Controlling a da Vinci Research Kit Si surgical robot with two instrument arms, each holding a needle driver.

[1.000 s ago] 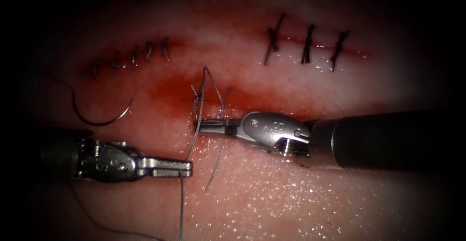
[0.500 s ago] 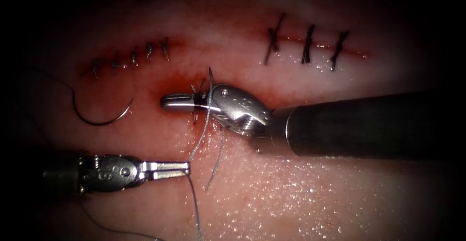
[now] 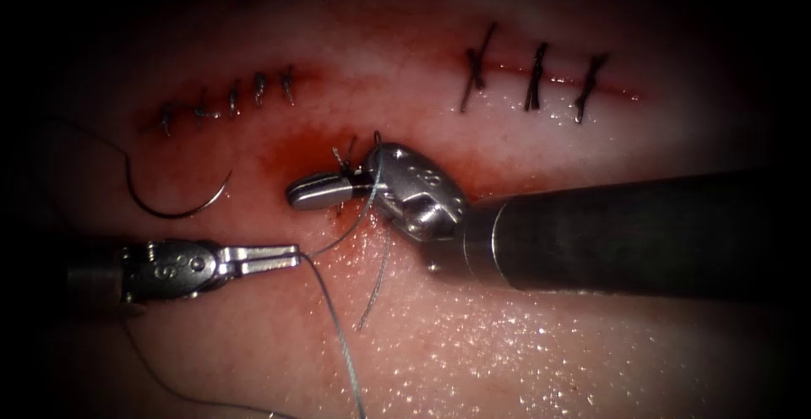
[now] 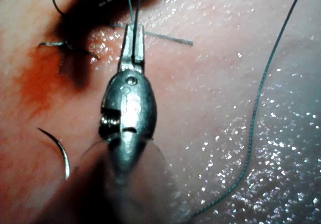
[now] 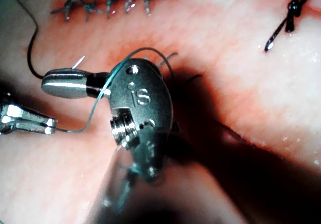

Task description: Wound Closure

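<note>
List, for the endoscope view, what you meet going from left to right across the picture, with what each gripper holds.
needle lying free on the tissue → left gripper, shut on the thread → right gripper, holding nothing, thread looped over its wrist → three dark stitches at upper right.

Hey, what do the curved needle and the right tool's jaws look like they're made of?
Needle: probably thin steel wire, dark and smooth, lying free on the tissue left of the cut, held by neither tool. Right tool: polished silvery metal with bright highlights, thread looped over it. Left tool grips that thread.
</note>
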